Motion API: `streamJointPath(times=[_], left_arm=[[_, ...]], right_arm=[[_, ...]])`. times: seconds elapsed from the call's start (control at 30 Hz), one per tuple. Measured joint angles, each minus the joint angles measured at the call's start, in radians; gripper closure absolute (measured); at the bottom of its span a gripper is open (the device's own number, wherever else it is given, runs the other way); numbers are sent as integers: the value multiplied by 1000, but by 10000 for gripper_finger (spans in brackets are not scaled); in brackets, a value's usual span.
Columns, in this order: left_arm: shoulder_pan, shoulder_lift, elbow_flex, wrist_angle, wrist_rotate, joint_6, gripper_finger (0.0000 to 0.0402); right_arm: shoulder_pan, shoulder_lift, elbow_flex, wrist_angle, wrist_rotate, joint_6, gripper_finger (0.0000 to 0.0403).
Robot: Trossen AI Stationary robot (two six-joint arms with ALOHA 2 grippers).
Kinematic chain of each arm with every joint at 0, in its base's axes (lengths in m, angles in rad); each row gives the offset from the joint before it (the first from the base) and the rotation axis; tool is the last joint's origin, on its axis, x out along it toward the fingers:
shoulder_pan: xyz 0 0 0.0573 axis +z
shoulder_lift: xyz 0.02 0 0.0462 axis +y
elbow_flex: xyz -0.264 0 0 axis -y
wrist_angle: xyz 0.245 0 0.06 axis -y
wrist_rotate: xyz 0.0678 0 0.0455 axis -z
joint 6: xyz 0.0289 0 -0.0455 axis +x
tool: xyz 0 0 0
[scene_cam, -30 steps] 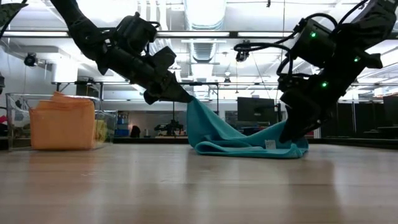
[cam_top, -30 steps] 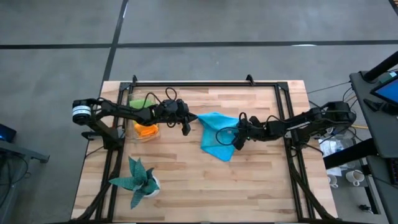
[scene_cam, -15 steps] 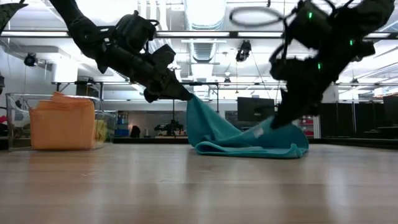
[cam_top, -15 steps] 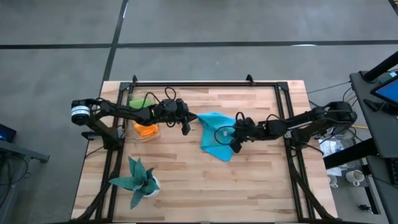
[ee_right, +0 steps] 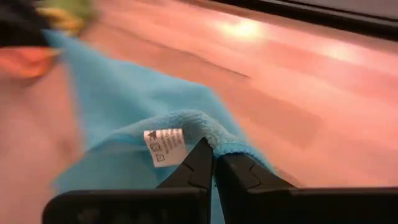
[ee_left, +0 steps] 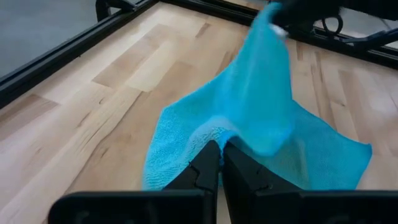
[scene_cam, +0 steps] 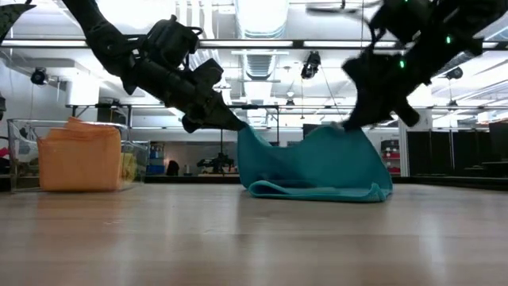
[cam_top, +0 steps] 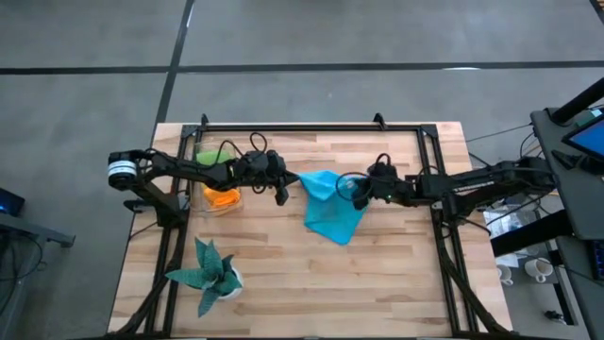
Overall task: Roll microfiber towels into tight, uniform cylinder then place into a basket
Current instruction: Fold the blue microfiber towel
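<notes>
Surroundings: potted plant (cam_top: pixel 209 274) at the table's near-left, well apart; basket (cam_top: pixel 219 179) holds orange towel (cam_top: pixel 223 198) and green towel (cam_top: pixel 209 156).
Blue towel (cam_top: pixel 330 212): mid-table, between both arms.
Left gripper (cam_top: pixel 284 191): clamped on its left corner.
Right gripper (cam_top: pixel 356 187): clamped on its labelled edge.
Change: right gripper has closed and lifted that edge.

Grey concrete floor (cam_top: pixel 311 33) lying around a wooden surface (cam_top: pixel 283 274); ceiling strip lights (scene_cam: pixel 262 16) glowing; dark monitor (scene_cam: pixel 321 137) standing behind.

The right gripper (cam_top: pixel 357 189) has closed its two dark fingers (ee_right: pixel 200 163) on the edge of the bright blue microfiber towel (cam_top: pixel 329 213), beside its white label, where a second ago they stood open over the cloth. It has since risen and drawn back, lifting that edge so the cloth between the fingers of both grippers now stands tented.
</notes>
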Motion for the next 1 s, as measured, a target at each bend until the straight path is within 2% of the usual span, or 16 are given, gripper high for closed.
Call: streamJointPath(times=[0.1,0.33,0.47,0.67,0.77,0.9,1.0], left_arm=[[0,1,-1,0,0,0,402],[0,1,-2,2,0,0,402],[0,2,-2,2,0,0,402],[0,2,-2,3,0,0,402],[0,2,-2,3,0,0,402],[0,2,-3,3,0,0,402],[0,2,-3,3,0,0,402]], right_arm=[[-41,17,-47,-1,42,86,394],[-146,71,-101,-3,54,301,380],[-189,91,-109,2,49,310,349],[-224,87,-110,-2,48,251,272],[-235,81,-98,-6,55,133,234],[-234,71,-69,-7,35,-154,199],[-234,73,-42,-7,-8,-449,193]])
